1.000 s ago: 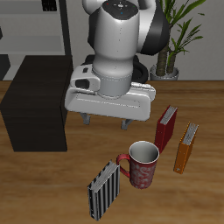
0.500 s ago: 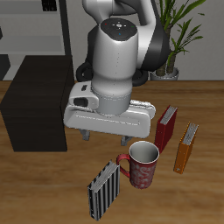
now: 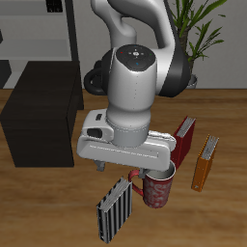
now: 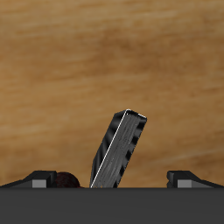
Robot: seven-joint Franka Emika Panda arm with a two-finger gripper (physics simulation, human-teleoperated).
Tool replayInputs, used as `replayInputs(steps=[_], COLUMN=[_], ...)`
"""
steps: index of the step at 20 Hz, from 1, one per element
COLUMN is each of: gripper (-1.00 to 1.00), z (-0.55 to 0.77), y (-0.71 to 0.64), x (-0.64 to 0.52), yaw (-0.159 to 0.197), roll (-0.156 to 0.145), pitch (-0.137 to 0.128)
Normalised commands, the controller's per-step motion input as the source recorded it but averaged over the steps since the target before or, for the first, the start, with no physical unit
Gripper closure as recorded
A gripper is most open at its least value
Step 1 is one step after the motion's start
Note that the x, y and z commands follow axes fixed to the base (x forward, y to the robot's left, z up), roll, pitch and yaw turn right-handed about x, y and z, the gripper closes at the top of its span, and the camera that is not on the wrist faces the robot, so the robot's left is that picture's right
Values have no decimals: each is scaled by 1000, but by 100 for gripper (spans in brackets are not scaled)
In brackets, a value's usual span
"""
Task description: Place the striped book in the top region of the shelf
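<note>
The striped book (image 3: 113,210) stands upright near the table's front edge, close beside the mug (image 3: 160,184). My gripper (image 3: 116,170) hangs just above the book's top edge, fingers spread and empty. In the wrist view the striped book (image 4: 119,147) stands tilted below the gripper (image 4: 114,178), between the two wide-apart fingertips (image 4: 39,180) and touching neither. The shelf (image 3: 39,125) is the low black box at the side of the table, farther back than the book; its flat top is bare.
A red book (image 3: 182,141) and an orange book (image 3: 205,162) stand beyond the mug. A tall grey rack (image 3: 39,34) and a potted plant (image 3: 198,43) are at the back. The mug's handle shows beside one finger.
The arm has come forward and down; the gripper has descended from well above the table to just over the striped book. The book and mug have not moved.
</note>
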Motion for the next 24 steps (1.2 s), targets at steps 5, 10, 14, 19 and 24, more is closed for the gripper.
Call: replayInputs(steps=[5,10,14,19,24], gripper=[-100,-100,-100,-100,-100], z=[-244,-163,-337,-309,-308], y=[-183,-196,-160,-60,-77], x=[6,-11,26,45,29], yaw=[-37,-28,-34,-26,-10], roll=[-32,-22,-16,5,-3], pitch=[-25,1,36,33,28])
